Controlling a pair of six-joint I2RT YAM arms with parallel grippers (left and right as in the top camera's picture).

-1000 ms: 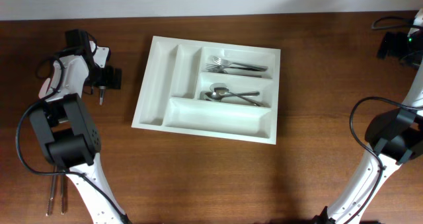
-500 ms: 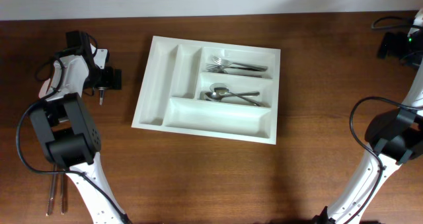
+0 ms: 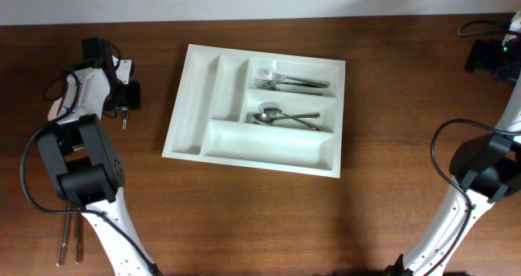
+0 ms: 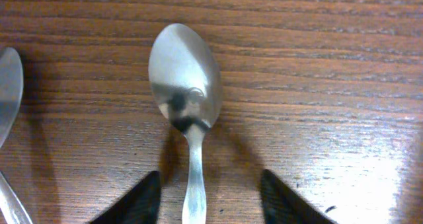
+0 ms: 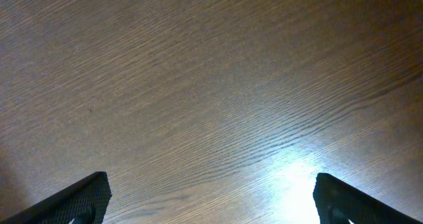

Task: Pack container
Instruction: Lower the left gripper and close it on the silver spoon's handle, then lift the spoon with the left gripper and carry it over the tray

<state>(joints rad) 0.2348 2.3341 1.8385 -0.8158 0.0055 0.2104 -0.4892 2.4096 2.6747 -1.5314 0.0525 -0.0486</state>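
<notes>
The white container (image 3: 192,105) lies in the middle of the table, with forks (image 3: 289,82) in its upper long compartment and spoons (image 3: 286,118) in the middle one. Left of it, my left gripper (image 3: 122,98) hovers low over a steel spoon (image 4: 184,78) lying on the wood. In the left wrist view its fingertips (image 4: 151,187) flank the spoon's handle, with a gap on each side, so my left gripper (image 4: 210,178) is partly open. My right gripper (image 5: 211,194) stands wide open over bare wood at the far right (image 3: 486,58).
Another piece of cutlery (image 4: 8,85) lies just left of the spoon. Two long utensils (image 3: 69,237) rest near the front left corner by the left arm's base. The container's two narrow compartments and bottom long one hold nothing.
My left gripper's jaws have narrowed toward the spoon's handle. The right arm and the container have not moved.
</notes>
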